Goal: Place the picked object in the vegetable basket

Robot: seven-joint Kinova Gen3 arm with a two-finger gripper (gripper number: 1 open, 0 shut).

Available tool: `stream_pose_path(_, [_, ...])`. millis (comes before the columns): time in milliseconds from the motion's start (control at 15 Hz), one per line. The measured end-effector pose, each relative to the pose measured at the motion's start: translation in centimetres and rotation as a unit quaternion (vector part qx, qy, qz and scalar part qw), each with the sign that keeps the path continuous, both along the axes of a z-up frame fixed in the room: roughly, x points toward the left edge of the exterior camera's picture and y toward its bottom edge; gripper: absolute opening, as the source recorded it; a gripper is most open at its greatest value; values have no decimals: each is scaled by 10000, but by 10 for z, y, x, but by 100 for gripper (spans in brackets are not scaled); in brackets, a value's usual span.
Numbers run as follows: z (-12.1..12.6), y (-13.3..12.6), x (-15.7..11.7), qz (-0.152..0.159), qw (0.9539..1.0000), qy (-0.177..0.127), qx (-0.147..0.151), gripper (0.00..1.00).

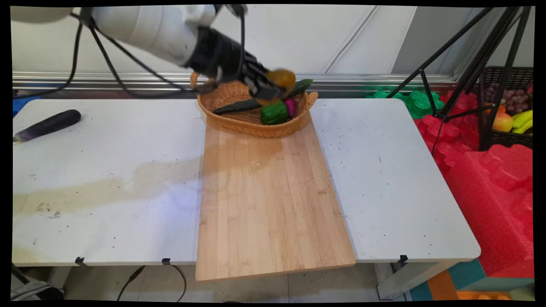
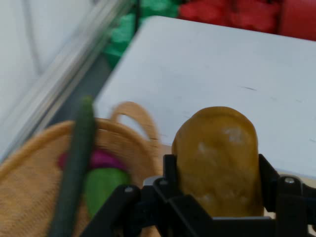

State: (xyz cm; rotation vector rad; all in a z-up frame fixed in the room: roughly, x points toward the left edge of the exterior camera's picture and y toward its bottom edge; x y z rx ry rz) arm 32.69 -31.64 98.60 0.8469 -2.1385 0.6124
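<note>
Nearest the camera lies the wooden board (image 1: 273, 200), bare, running from the tabletop's (image 1: 405, 183) near edge back to the wicker basket (image 1: 239, 121) that sits on its far end. From there the thing that matters most is the yellow-brown potato-like item (image 1: 281, 79), (image 2: 216, 153): it is clamped in the end effector (image 1: 273, 89), (image 2: 217, 197), the black fingers pressing on both of its flanks, and it hangs in the air above the basket's right half.

Under and beside it, inside the basket, lie a long dark cucumber (image 1: 260, 102), (image 2: 74, 168) slanting across the rim, a green pepper (image 1: 274, 112), (image 2: 102, 183) and a magenta item (image 1: 291, 106), (image 2: 101, 159) touching the pepper.

The risks, as I judge them: the held piece is rounded and smooth-looking, and the fingers grip only its lower part, so it could twist or slip out, drop onto the cucumber, or bounce over the low rim onto the tabletop. The basket is light wicker and could slide on the board if the fingers brush its handle (image 2: 136, 121) or rim. The cucumber overhangs the rim and could be tipped out by a knock.

The arm (image 1: 145, 27) comes in from the upper left, its wrist sloping down toward the right, with black cables (image 1: 106, 64) looping beneath. Well apart, an eggplant (image 1: 47, 125) lies at the tabletop's left edge
</note>
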Motion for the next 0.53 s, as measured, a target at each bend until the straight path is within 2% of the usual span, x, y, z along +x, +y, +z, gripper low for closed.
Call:
stream_pose_path(200, [10,-21,18,321,9994,27,-161,0])
stream_pose_path(533, [11,-86,52,944,9946,-231,-376,0])
